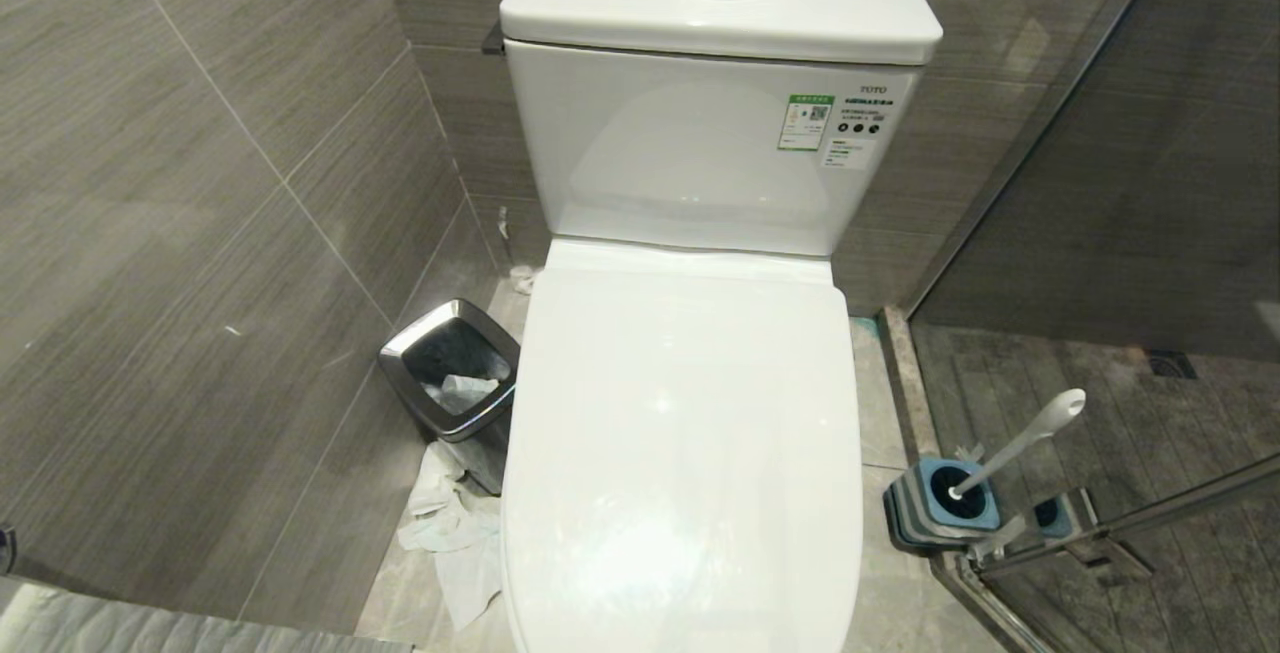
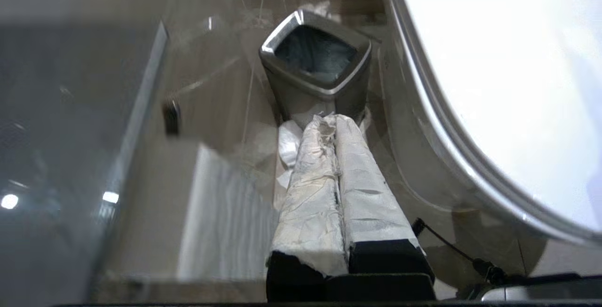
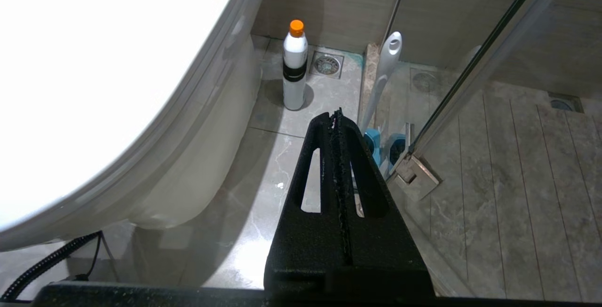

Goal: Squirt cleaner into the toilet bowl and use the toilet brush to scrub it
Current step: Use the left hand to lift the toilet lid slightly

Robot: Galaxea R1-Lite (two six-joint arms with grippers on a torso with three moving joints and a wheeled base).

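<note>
L gripper (image 2: 335, 123) fingers pressed together; R gripper (image 3: 336, 115) likewise, both low.

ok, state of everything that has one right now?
toilet lid: down, closed
cleaner bottle: upright on floor, capped
toilet brush: standing in its holder
bin: open, paper inside
left gripper: shut, empty
right gripper: shut, empty
</note>
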